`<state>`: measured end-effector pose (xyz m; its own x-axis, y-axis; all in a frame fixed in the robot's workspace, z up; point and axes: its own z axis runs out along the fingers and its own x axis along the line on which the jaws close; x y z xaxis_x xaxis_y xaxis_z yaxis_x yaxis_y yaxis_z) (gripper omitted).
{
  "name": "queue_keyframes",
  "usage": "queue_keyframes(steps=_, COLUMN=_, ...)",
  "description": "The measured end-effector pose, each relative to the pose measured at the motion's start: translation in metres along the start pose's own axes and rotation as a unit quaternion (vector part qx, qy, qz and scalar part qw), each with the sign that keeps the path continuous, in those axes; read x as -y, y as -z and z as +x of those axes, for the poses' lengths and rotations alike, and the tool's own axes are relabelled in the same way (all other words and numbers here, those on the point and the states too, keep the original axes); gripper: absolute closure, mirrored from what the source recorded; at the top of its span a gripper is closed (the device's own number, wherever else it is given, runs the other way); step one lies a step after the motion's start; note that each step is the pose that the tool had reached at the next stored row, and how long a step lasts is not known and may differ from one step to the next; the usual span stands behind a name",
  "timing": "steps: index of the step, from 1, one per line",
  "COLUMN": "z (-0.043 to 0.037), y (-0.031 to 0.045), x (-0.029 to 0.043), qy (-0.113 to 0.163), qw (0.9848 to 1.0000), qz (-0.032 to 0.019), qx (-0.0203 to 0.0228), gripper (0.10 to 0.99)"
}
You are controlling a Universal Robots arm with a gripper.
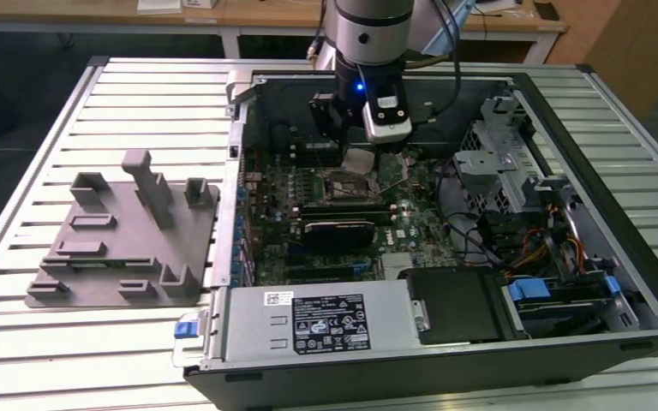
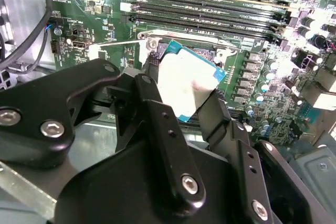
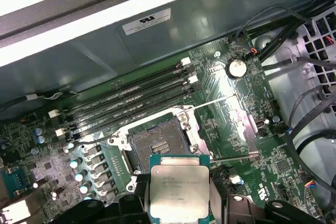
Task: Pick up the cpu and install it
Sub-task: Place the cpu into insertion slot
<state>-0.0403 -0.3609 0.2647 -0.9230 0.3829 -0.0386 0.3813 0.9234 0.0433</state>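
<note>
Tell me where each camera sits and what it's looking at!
Exterior view: off the arm, up high, looking down into the open computer case; shows the arm and hand.
First wrist view: rides on the arm, looking at the open socket.
Second wrist view: rides on the arm, looking past the hand's black fingers at the motherboard.
Shared: both wrist views show the cpu gripped in the hand.

In the exterior view, the arm [image 1: 366, 26] was cut off at the top of the frame. In the second wrist view, the fingers [image 2: 157, 121] hid part of the cpu [image 2: 187, 84].
</note>
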Motion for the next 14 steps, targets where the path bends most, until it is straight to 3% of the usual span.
queue_keyframes(steps=3, z=0.0, y=0.0, x=0.0, qy=-0.004, qw=1.0, qz=0.0002, qx=0.0002, gripper=0.545)
queue_keyframes(steps=7, z=0.0, y=-0.0004, x=0.0, qy=-0.037, qw=0.9993, qz=0.0015, qx=0.0016, gripper=0.545)
queue_keyframes(steps=11, z=0.0, y=-0.0007, x=0.0001, qy=-0.074, qw=0.9973, qz=0.0029, qx=0.0032, gripper=0.545)
queue_keyframes(steps=14, z=0.0, y=-0.0011, x=0.0, qy=-0.101, qw=0.9949, qz=0.0039, qx=0.0043, gripper=0.545)
